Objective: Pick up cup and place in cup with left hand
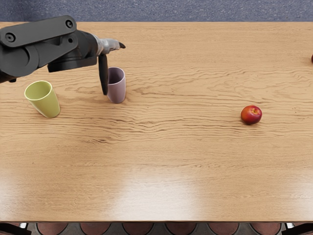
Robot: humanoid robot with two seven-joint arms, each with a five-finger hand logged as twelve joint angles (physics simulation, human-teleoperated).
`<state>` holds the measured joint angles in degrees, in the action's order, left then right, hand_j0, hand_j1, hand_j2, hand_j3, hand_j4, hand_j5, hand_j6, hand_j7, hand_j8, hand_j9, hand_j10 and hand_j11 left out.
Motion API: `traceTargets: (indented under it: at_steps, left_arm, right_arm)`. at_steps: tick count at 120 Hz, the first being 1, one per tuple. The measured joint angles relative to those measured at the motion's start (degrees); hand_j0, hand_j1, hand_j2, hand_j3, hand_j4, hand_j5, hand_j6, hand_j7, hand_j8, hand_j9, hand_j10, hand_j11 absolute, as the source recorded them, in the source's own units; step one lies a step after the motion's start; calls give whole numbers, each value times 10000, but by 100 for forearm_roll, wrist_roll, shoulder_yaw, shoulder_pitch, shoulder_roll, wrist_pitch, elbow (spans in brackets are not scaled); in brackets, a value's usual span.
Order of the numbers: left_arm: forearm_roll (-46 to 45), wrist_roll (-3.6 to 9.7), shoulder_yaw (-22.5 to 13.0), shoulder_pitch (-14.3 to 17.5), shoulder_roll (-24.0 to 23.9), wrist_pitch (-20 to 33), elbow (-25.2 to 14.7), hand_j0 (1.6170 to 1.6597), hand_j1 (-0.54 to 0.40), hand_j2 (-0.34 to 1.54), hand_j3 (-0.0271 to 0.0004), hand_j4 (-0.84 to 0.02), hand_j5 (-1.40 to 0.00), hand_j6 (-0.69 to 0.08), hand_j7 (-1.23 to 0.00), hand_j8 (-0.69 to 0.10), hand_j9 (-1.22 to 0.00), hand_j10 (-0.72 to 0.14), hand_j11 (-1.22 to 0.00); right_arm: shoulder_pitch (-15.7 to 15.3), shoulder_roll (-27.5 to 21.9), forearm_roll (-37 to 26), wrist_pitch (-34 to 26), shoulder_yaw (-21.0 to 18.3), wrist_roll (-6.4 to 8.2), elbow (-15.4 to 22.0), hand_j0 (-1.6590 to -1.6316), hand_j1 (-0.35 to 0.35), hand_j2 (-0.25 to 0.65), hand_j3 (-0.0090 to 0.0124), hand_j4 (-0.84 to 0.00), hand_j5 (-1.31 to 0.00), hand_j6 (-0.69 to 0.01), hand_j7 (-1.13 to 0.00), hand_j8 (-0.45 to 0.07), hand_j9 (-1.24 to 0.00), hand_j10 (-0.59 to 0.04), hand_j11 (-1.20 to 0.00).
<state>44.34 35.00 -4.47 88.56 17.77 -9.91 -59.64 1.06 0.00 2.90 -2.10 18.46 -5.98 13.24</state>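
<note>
And here comes the left arm (39, 39), reaching in over the far left part of the tabletop (171, 161), with the left hand (108, 46) up near the purple cup (117, 88)! Look at the shape of that hand: spread, one dark finger (103, 76) hanging straight down, another pointing off toward the tabletop's right side, a wide gap between the two, and nothing pinched that we can see. That lowered finger crosses the left side of the purple cup from this angle; whether it touches, the head view cannot tell us.

The purple cup stands upright on the wood, mouth up, nearer the tabletop's far edge than its near one. Over to its left, closer to the tabletop's left side and a touch nearer the near edge, there's the green cup (44, 100), also upright, mouth up, with bare wood between the pair. So it's two cups, side by side and apart, neither one inside the other!

Out on the right half of the tabletop sits a red fruit (251, 114), well apart from both cups, about midway between far edge and near edge. And way over at the right, toward the far corner, a sliver of a dark object (312, 59) peeks in, too cut off to name.
</note>
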Motion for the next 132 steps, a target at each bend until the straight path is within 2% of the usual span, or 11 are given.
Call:
traceTargets:
  at_steps: [29,95,117,132]
  left_arm:
    - [-20,0,-1,-108,-118,-12,289,16581,3491,11,0,-25,-4,-35,-3,-32,-1,-21,-1]
    - [19,0,-96,-318,-823,-27,1348,16581,3491,11,0,-24,-4,-34,-2,-30,-1,-20,-1]
    - [19,0,-158,-367,-849,-28,1513,16581,3491,11,0,-24,-4,-33,-2,-30,-1,-20,-1]
    - [14,0,-251,-357,-1063,-25,1627,16581,3491,11,0,-23,-4,-33,-2,-30,-1,-19,-1]
  right_arm:
    - [0,0,0,1,0,0,0,-16581,-3117,-64,0,-310,-404,-310,-404,-310,-404,-310,-404]
    - [0,0,0,-1,-3,0,-14,-16581,-3116,-64,0,-310,-404,-309,-404,-310,-404,-310,-404]
    - [0,0,0,-1,-3,0,-14,-16581,-3117,-64,0,-310,-404,-310,-404,-310,-404,-310,-404]
    - [0,0,0,0,-3,-1,-13,-16581,-3117,-64,0,-311,-404,-310,-404,-310,-404,-310,-404]
